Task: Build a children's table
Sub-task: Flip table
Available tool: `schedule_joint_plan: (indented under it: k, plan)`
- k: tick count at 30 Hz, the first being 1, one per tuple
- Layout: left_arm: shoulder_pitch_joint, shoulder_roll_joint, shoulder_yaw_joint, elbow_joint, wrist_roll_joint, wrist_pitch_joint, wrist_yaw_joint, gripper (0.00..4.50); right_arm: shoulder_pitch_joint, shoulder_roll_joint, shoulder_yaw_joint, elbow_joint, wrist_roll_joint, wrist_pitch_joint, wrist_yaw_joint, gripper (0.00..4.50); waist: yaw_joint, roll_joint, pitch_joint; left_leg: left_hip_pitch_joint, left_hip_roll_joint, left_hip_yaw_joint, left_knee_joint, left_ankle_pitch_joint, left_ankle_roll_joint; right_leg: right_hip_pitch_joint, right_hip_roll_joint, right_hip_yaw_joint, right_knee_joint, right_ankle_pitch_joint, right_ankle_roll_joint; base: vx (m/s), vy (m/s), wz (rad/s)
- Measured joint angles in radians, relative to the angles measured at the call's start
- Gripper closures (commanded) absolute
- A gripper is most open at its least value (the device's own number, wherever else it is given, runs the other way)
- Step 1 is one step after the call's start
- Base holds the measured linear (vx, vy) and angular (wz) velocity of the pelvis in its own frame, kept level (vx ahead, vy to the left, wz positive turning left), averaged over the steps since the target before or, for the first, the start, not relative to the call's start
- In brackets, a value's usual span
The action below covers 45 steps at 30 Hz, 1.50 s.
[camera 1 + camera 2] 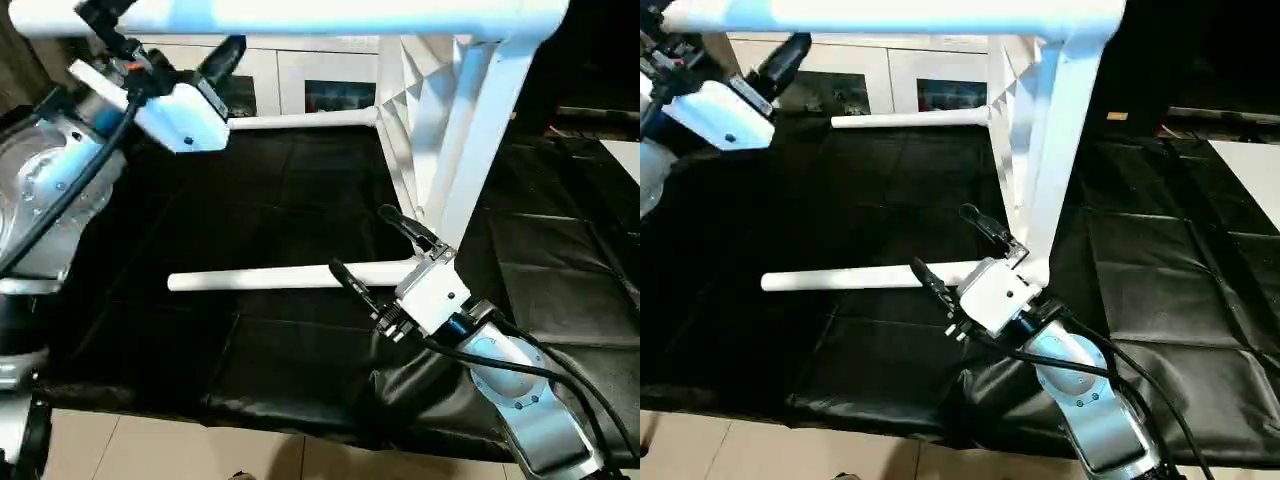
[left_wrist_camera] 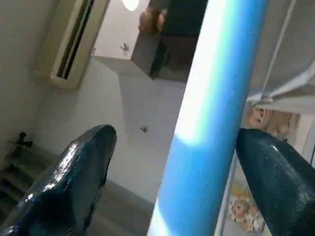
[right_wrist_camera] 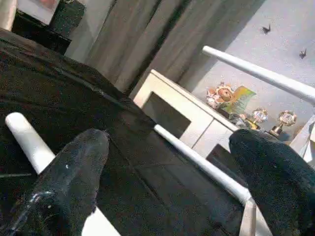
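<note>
Tabletop point(image 1: 420, 110), white plastic, standing on edge at 1 o'clock on the black mat point(image 1: 250, 200), ribbed underside facing left, legs fitted. Top leg point(image 1: 300, 15) runs level across 12 o'clock; far leg point(image 1: 300, 120) lies behind; near leg point(image 1: 290, 275) sits low at centre. Left gripper point(image 2: 172, 147), 11 o'clock, released, fingers either side of the top leg, apparently not clamping. Right gripper point(image 1: 368, 245), 5 o'clock, released, above the near leg. White cabinet point(image 1: 300, 80) beyond.
</note>
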<state>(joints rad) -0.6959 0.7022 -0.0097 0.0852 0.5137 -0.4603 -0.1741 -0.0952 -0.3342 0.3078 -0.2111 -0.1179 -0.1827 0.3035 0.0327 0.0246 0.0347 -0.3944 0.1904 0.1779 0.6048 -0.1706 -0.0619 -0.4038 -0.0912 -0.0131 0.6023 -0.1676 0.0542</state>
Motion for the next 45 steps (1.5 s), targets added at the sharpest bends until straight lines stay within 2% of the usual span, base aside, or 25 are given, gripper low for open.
schedule_joint_plan:
  k: [7,14,19,22,25,27,30,38,45]
  plan:
    - [0.000,0.042,0.007,0.088,0.036,0.029,0.037,0.15,0.000,0.006,0.002,0.000,-0.006,0.000,0.009,0.14,0.000,0.004,0.003,0.000,0.000,-0.002,0.000,0.000,0.000,0.000,0.001,-0.001,0.000,0.000,0.000,0.000,0.000,0.00]
    - [0.032,0.064,0.033,0.134,0.047,0.044,0.050,0.30,0.020,0.029,0.017,-0.005,0.079,0.000,0.071,0.13,0.001,0.004,0.003,0.000,0.000,-0.003,0.000,0.000,0.000,0.000,0.001,-0.001,0.000,0.000,-0.001,0.000,0.000,0.00]
    - [0.051,0.076,0.045,0.137,0.036,0.054,0.060,0.75,0.024,0.029,0.016,-0.013,0.108,-0.002,0.089,0.13,0.002,0.004,0.003,0.000,0.000,-0.003,0.000,0.000,0.000,0.000,0.001,-0.001,0.000,0.000,0.000,0.000,0.000,0.00]
    - [0.051,0.076,0.047,0.138,0.028,0.055,0.061,1.13,0.026,0.049,0.014,-0.026,0.168,-0.002,0.116,0.13,0.002,0.004,0.003,0.000,0.000,-0.003,0.000,0.000,0.000,0.000,0.001,-0.001,0.000,0.000,0.000,0.000,0.000,0.00]
    - [0.051,0.076,0.051,0.139,0.027,0.053,0.061,1.21,0.028,0.060,0.013,-0.058,0.221,0.001,0.131,0.13,0.002,0.004,0.003,0.000,0.000,-0.003,0.000,0.000,0.000,0.000,0.001,-0.001,0.000,0.000,0.000,0.000,0.000,0.00]
    - [0.051,0.078,0.053,0.146,0.019,0.051,0.061,1.56,0.039,0.076,0.005,-0.078,0.281,0.010,0.143,0.13,0.002,0.004,0.003,0.000,-0.001,-0.003,0.000,0.000,0.000,0.000,0.001,-0.001,0.000,0.000,0.000,0.000,0.000,0.00]
    - [0.050,0.081,0.053,0.151,0.010,0.051,0.069,1.68,0.050,0.076,0.002,-0.102,0.323,0.020,0.163,0.13,0.002,0.005,0.003,0.000,-0.001,-0.003,0.000,0.000,0.000,0.000,0.001,-0.001,0.000,0.000,0.000,0.000,0.000,0.00]
    - [0.050,0.081,0.058,0.154,-0.003,0.065,0.069,2.46,0.055,0.075,0.002,-0.102,0.342,0.031,0.168,0.13,0.002,0.005,0.003,0.001,-0.001,-0.004,-0.001,0.000,0.000,-0.001,0.001,-0.001,0.000,0.000,0.000,0.000,0.000,0.00]
    - [0.050,0.092,0.057,0.152,-0.002,0.092,0.032,2.68,0.056,0.072,0.002,-0.102,0.337,0.039,0.174,0.13,0.004,0.006,0.003,0.001,-0.001,-0.004,-0.002,0.000,0.000,-0.002,0.001,-0.001,0.000,0.000,0.000,0.000,0.000,0.00]
